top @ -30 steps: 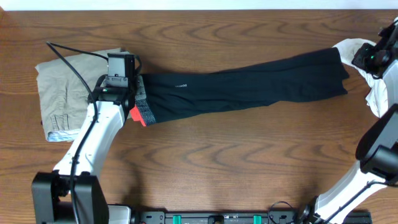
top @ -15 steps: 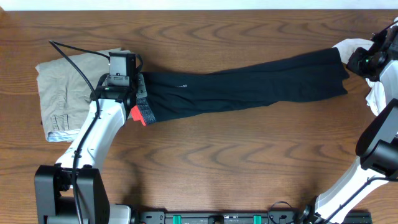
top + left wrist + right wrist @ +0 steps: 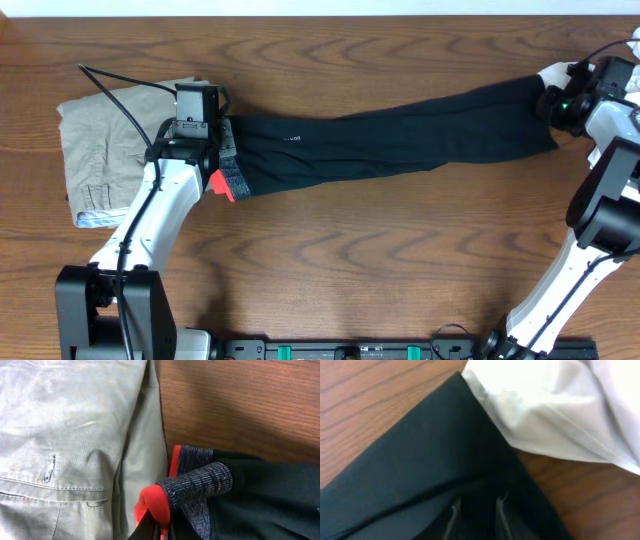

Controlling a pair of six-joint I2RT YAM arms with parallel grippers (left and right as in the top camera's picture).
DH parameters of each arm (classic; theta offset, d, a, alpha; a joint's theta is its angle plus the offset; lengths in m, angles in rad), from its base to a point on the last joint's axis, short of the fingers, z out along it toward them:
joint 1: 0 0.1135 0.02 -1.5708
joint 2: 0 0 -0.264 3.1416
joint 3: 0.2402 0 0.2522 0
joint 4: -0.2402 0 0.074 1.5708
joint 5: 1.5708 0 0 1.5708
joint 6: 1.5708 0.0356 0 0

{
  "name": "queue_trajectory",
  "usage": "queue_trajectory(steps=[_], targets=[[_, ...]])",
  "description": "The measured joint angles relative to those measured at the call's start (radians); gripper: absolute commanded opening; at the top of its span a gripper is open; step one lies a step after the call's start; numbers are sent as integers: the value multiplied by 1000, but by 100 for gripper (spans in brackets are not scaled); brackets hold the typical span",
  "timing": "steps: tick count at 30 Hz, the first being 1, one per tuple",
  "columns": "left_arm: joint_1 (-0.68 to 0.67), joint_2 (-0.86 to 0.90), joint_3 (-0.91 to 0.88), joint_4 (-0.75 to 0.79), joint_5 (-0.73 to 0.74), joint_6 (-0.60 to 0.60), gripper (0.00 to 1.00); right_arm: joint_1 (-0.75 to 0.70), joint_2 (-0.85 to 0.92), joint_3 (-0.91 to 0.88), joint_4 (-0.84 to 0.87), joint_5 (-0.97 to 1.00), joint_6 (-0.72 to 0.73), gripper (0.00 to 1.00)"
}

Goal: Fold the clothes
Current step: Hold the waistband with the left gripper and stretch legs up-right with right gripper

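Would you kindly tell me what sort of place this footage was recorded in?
Probably a robotics lab workstation rather than a home. A cabled left arm and a right arm work at a bare wooden table, where black trousers, a khaki garment and a white garment are laid out.

The left end effector (image 3: pixel 161 532) with fingers pinched together, the right end effector (image 3: pixel 477 502) with fingers slightly parted.
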State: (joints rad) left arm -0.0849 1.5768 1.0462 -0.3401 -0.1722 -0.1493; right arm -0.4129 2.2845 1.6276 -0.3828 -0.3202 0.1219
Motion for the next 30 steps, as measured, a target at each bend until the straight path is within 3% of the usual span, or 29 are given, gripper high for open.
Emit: queue_trajectory(steps=[10,30], targets=[[0,0,0,0,0,0,6,7,6,0,30,-39,-1,43],[0,0,0,0,0,0,6,-3,13,41,13,-45,-12,46]])
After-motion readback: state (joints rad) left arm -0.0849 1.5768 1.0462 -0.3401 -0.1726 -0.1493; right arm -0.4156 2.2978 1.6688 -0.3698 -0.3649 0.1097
